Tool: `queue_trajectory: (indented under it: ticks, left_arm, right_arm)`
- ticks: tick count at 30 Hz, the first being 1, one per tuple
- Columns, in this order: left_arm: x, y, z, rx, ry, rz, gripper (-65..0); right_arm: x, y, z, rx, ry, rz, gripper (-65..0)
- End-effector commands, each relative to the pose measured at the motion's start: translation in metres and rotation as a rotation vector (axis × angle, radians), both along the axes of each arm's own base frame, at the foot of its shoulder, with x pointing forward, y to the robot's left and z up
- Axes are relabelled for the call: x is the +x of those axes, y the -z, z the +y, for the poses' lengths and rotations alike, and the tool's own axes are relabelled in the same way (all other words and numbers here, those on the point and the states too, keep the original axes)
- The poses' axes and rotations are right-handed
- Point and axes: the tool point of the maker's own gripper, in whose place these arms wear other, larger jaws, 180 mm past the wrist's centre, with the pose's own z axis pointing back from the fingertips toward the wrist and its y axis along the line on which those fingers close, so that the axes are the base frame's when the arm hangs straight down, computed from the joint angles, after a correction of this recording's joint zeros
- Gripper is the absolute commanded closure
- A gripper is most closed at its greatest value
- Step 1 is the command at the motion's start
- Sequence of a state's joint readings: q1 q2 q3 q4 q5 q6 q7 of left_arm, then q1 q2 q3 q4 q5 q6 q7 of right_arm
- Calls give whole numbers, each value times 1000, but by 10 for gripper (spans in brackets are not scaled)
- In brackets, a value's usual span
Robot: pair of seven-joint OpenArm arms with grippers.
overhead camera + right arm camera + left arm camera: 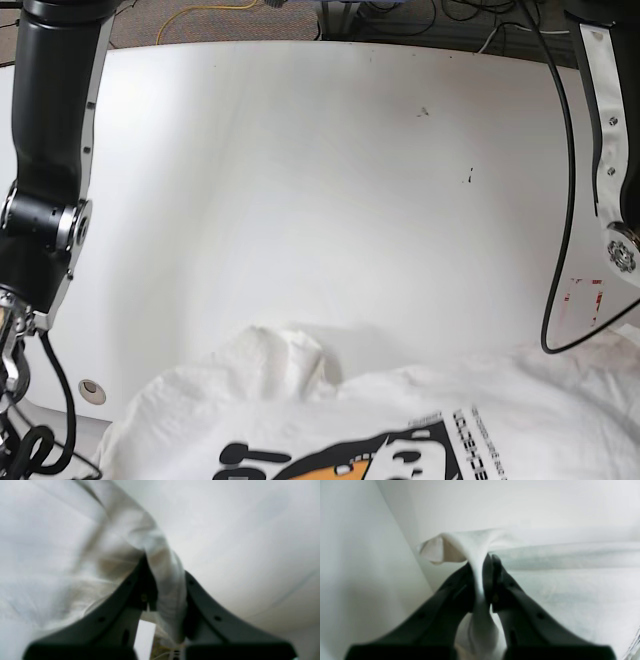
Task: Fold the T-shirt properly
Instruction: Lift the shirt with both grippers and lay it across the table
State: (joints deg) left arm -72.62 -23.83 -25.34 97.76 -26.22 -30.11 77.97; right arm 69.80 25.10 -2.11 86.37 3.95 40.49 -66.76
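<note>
On the base view's left, the left gripper is clamped on a bunched edge of the T-shirt, probably to hold one side taut. The shirt is held up over the white table near its front edge, print up. On the right, the right gripper pinches another cloth fold, likely readying a spread.

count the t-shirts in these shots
1. The T-shirt is held up above the near edge of the white table, print facing up. Both wrist views show folds of its cloth pinched in shut jaws. More could lie below the base view.
</note>
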Motion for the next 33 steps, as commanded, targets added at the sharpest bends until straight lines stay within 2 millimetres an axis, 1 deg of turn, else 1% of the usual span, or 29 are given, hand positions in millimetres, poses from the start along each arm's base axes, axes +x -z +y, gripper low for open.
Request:
queue_trajectory:
  ticks: [1, 4, 6, 8, 9, 11, 12, 14, 16, 17, 18, 22, 23, 24, 26, 27, 28, 29, 30, 31, 33]
  left_arm:
    - [-7, -18, 6, -5, -12, -47, 0]
    - [-4, -15, 6, -9, -8, -37, 0]
    - [-1, -6, 6, -7, -9, -14, 0]
    - [7, 14, 6, -5, -11, 43, 0]
    - [8, 21, 6, -4, -12, 61, 0]
    - [9, 39, 6, 6, -24, 101, 0]
    - [9, 46, 6, 11, -29, 117, 0]
    - [12, 72, 7, 33, -39, 175, 0]
    - [13, 107, 11, 54, -49, 248, 0]
    - [12, 118, 12, 60, -54, 269, 0]
    - [11, 133, 14, 64, -60, 300, 0]
    - [2, 198, 22, 89, -73, 441, 0]
    - [-3, 217, 22, 106, -76, 482, 0]
    - [-7, 228, 23, 122, -79, 506, 0]
    - [-19, 261, 24, 147, -79, 585, 0]
    - [-22, 273, 24, 144, -79, 612, 0]
    - [-29, 291, 25, 137, -79, 652, 0]
    - [-34, 304, 25, 132, -79, 684, 0]
    - [-42, 321, 25, 124, -77, 726, 0]
    - [-45, 329, 25, 119, -76, 744, 0]
    - [-65, 364, 28, 105, -80, 838, 0]
  right_arm:
    - [-10, -33, -15, -27, 67, -54, -13]
    - [-11, -35, -16, -29, 75, -51, -13]
    - [-11, -29, -17, -32, 82, -36, -13]
    - [-12, -11, -20, -37, 94, -3, -13]
    - [-15, -5, -23, -36, 103, 2, -13]
    - [-23, 16, -33, -35, 124, 16, -13]
    - [-25, 27, -34, -32, 127, 30, -13]
    - [-30, 56, -39, -19, 133, 67, -13]
    - [-39, 88, -42, -11, 140, 111, -13]
    - [-43, 101, -44, -7, 145, 130, -13]
    - [-49, 117, -45, -2, 149, 153, -13]
    - [-73, 190, -41, 54, 153, 266, -13]
    - [-82, 210, -41, 78, 159, 298, -13]
    - [-89, 224, -40, 94, 163, 322, -13]
    - [-107, 260, -40, 129, 178, 390, -11]
    - [-115, 273, -41, 142, 182, 413, -11]
    - [-125, 293, -39, 165, 182, 446, -11]
    - [-132, 306, -36, 180, 178, 467, -11]
    - [-141, 323, -31, 203, 169, 493, -11]
    - [-147, 333, -29, 216, 165, 508, -11]
    - [-171, 367, -19, 262, 150, 563, -11]
